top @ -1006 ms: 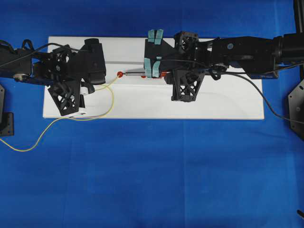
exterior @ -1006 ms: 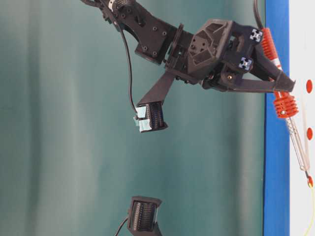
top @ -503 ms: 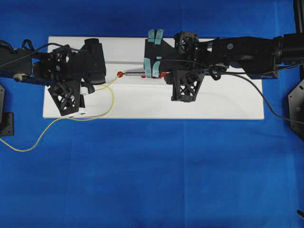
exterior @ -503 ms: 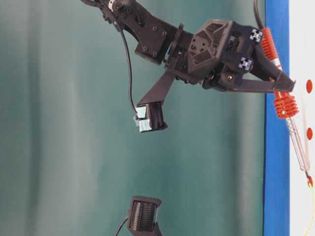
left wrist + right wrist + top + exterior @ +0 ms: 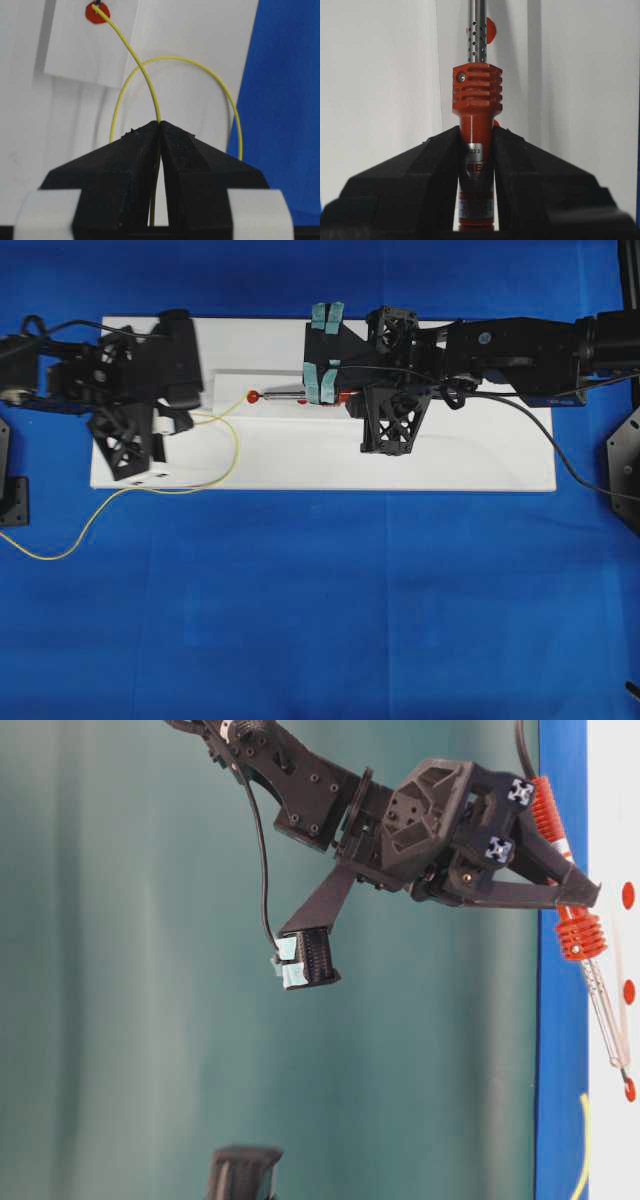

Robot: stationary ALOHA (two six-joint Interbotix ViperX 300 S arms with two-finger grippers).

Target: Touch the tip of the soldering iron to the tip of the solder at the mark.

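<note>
The surface [image 5: 330, 620] is a saturated blue. On it lies a plain white board [image 5: 480, 455] marked with red dots [image 5: 628, 895]. The solder [image 5: 236, 445] is a thin yellow wire, and its end lies on a red mark [image 5: 96, 12]. The soldering iron [image 5: 476, 115] has a red-orange ribbed collar and handle (with a small silver label), a silver shaft pierced with small holes, and a black cord [image 5: 560, 455]. Both the left hand [image 5: 160, 131] and the right hand [image 5: 476, 137] are matt black. Teal tape [image 5: 326, 316] wraps part of the right arm. The backdrop [image 5: 120, 970] at table level is dull green.
</note>
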